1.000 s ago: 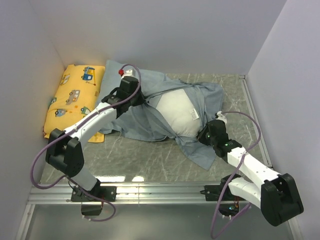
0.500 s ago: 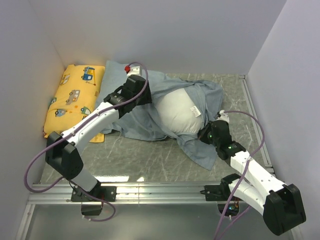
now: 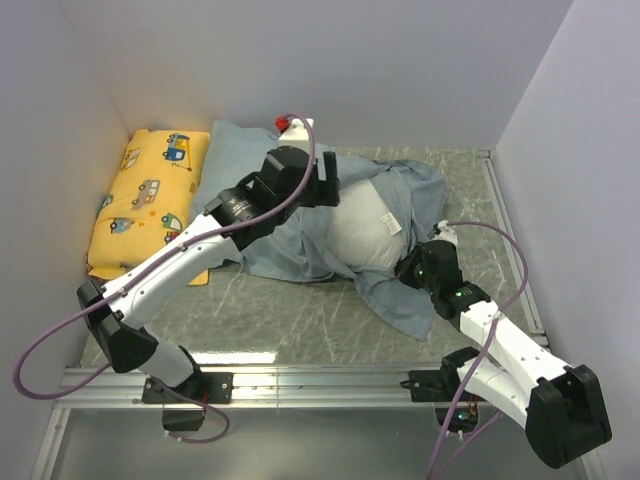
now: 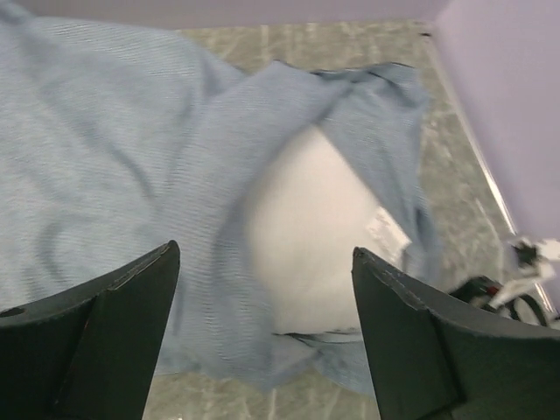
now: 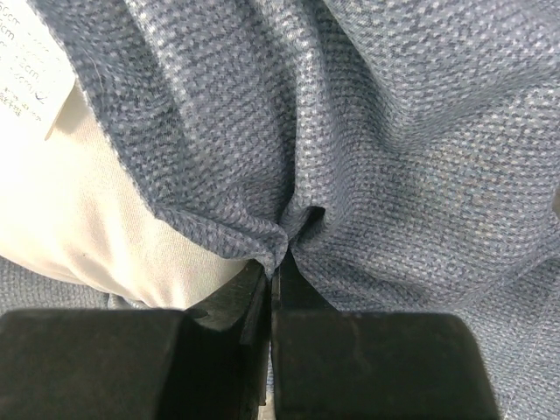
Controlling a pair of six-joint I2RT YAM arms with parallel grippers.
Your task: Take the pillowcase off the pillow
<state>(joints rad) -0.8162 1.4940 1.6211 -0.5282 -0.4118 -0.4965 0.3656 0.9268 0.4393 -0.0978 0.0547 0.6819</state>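
Left end effector [image 3: 325, 185] has let go of the pillowcase [image 3: 285, 250] and swung right, over toward the pillow [image 3: 365, 235].
Its fingers [image 4: 114, 332] now stand wide apart with nothing between them, hovering above the blue-grey fabric and the bared white middle of the pillow. The right end effector [image 5: 271, 271] is pinched shut on a fold of the pillowcase at the pillow's near right edge, close to the small tag [image 3: 391, 222]. The pillow lies mid-table [image 3: 290, 320], partly wrapped in the cover, which spreads left to the yellow vehicle-print cushion [image 3: 150, 195] by the left wall.
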